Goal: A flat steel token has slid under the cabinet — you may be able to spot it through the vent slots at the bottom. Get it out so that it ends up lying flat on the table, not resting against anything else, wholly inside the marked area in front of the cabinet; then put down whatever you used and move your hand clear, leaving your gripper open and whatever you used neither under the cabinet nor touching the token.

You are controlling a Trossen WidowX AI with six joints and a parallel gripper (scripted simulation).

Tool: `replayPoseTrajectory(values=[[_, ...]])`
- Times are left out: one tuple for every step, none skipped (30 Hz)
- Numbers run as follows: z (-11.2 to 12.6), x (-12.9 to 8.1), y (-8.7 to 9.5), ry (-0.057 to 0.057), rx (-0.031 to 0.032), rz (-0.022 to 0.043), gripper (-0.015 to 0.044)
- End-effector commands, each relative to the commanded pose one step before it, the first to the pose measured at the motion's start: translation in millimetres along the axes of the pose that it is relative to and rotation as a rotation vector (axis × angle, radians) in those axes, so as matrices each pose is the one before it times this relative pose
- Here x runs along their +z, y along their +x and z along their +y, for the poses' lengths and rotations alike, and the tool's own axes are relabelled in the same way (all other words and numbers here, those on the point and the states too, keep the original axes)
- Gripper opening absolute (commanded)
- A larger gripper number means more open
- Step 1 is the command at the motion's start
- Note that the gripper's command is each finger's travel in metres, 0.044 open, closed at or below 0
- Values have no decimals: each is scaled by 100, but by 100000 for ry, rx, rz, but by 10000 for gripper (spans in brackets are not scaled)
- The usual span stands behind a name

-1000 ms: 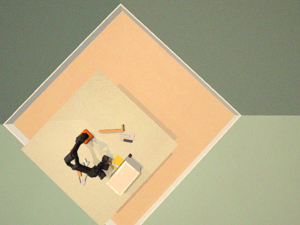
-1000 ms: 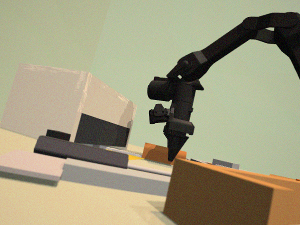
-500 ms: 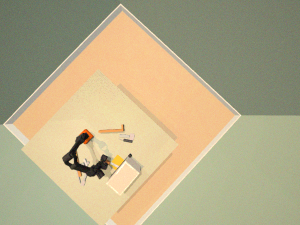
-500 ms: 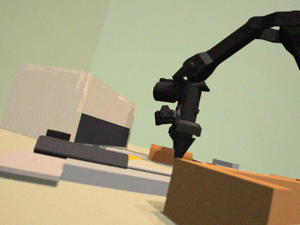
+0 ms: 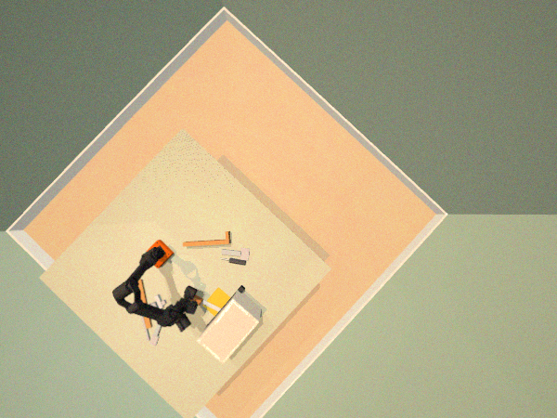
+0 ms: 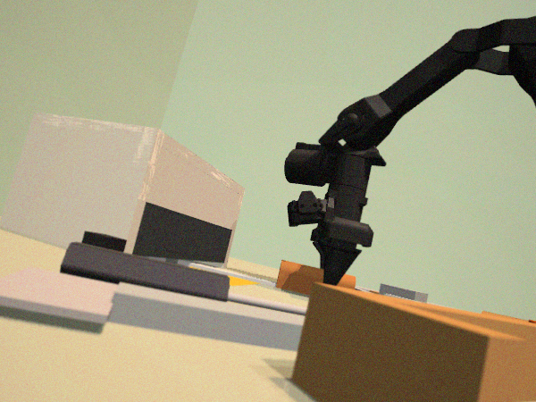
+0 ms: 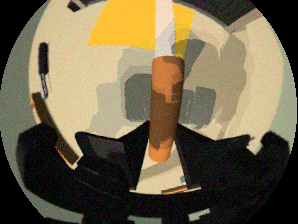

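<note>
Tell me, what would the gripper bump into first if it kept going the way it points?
Probably the table: the gripper, shut on an orange-handled rod, points almost straight down, close beside the yellow marked area.
</note>
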State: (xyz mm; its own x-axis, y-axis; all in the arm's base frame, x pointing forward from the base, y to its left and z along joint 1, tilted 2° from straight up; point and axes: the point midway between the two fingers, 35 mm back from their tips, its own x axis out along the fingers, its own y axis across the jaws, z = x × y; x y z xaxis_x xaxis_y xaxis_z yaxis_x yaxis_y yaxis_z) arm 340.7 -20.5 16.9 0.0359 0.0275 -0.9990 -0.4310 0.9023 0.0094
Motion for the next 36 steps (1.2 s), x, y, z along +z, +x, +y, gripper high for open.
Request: replayPoseTrajectory(values=[[21, -779, 72, -426, 80, 920, 0], [-4, -122, 3, 0, -1, 12, 0], [-4, -122, 3, 0, -1, 12, 0], [-4, -122, 3, 0, -1, 12, 0], [-4, -122, 3, 0, -1, 12, 0], [-4, -122, 3, 0, -1, 12, 0], [-4, -122, 3, 0, -1, 12, 0], [-4, -122, 3, 0, -1, 12, 0], [-4, -122, 3, 0, -1, 12, 0], [-4, -122, 3, 0, -1, 12, 0], [-4, -122, 3, 0, -1, 12, 0], [-4, -122, 3, 0, -1, 12, 0], [-5, -130, 3, 0, -1, 13, 0], [-5, -131, 3, 0, -1, 13, 0], [-5, -130, 3, 0, -1, 13, 0], [-5, -130, 3, 0, -1, 13, 0], [-5, -130, 3, 0, -1, 13, 0], [-5, -130, 3, 0, -1, 13, 0], [-5, -130, 3, 0, -1, 13, 0], [-5, -130, 3, 0, -1, 13, 0], [-5, -130, 3, 0, -1, 13, 0], [-5, -130, 3, 0, -1, 13, 0], [-5, -130, 3, 0, -1, 13, 0], [-5, -130, 3, 0, -1, 13, 0], [-5, -130, 2, 0, -1, 13, 0], [-5, -130, 2, 0, -1, 13, 0], [-5, -130, 2, 0, -1, 13, 0], [-5, -130, 2, 0, -1, 13, 0], [-6, -139, 3, 0, -1, 14, 0], [-6, -140, 3, 0, -1, 14, 0], [-6, -139, 3, 0, -1, 14, 0], [-6, -139, 3, 0, -1, 14, 0], [-6, -139, 3, 0, -1, 14, 0], [-6, -139, 2, 0, -1, 14, 0], [-6, -139, 2, 0, -1, 14, 0], [-6, -139, 2, 0, -1, 14, 0]])
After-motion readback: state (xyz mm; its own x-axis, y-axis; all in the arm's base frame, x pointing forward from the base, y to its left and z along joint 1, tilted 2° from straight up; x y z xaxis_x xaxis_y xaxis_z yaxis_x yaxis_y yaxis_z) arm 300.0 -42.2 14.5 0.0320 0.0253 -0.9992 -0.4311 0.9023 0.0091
